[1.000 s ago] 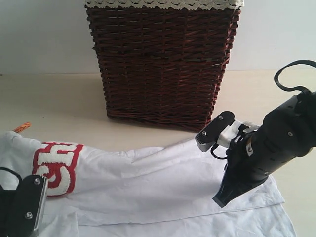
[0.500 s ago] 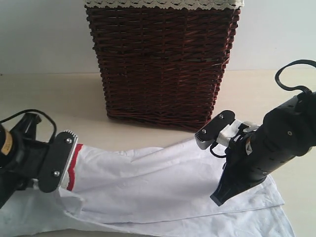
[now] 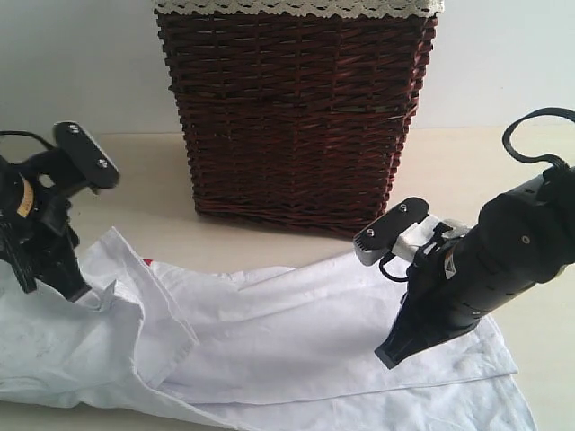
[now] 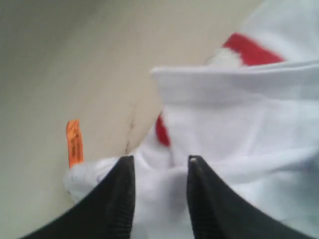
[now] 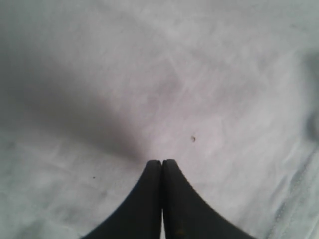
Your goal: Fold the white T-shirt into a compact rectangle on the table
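The white T-shirt (image 3: 287, 332) lies spread and wrinkled along the near part of the table (image 3: 135, 180), its left part folded over. Only a sliver of red lettering (image 3: 146, 261) shows. My left gripper (image 3: 79, 289) stands at the shirt's far left edge. In the left wrist view its fingers (image 4: 160, 159) stand a little apart with bunched white fabric (image 4: 239, 124) filling the gap, next to the orange tag (image 4: 74, 143) and red lettering (image 4: 246, 50). My right gripper (image 3: 386, 356) is shut, its tips (image 5: 162, 162) just above the flat shirt fabric (image 5: 149, 74).
A tall dark wicker basket (image 3: 296, 117) with white lace trim (image 3: 296, 7) stands at the back middle, just behind the shirt. Bare beige tabletop (image 4: 75, 59) shows to the left of the basket and to its right.
My left gripper has swung up from the near left corner towards the far left, dragging the shirt's left part over so the lettering is covered. The right gripper stays nearly in place.
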{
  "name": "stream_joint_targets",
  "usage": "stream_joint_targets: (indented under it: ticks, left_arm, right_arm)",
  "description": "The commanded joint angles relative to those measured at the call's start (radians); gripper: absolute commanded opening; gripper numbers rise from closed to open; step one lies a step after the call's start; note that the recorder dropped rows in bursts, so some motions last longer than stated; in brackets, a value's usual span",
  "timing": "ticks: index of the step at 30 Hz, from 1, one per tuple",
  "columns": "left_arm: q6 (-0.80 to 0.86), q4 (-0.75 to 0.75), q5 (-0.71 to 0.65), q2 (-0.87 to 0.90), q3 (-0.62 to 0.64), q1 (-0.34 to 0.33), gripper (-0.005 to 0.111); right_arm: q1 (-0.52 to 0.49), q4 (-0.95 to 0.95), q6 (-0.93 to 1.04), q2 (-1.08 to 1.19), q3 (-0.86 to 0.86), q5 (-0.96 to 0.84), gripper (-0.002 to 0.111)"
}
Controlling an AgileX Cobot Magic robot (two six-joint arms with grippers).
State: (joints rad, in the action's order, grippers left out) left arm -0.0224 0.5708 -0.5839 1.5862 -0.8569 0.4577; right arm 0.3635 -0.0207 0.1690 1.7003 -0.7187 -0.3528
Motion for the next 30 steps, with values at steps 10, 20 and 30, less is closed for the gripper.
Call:
stream_joint_targets:
  ticks: [10,20,30]
  left_arm:
    - [-0.038,-0.536,-0.101,-0.127,0.008,-0.12,0.025]
    - [0.065,-0.712,0.194,0.146,0.148,-0.12,0.028]
    - [0.067,-0.714,0.169,0.205,0.125,-0.129,0.057]
  right_arm:
    - [0.003,0.015,0.003,-0.109,0.001,0.105,0.0]
    - [0.003,0.071,0.005,-0.131,0.001,0.063,0.0]
    - [0.003,0.071,0.005,-0.131,0.001,0.053,0.0]
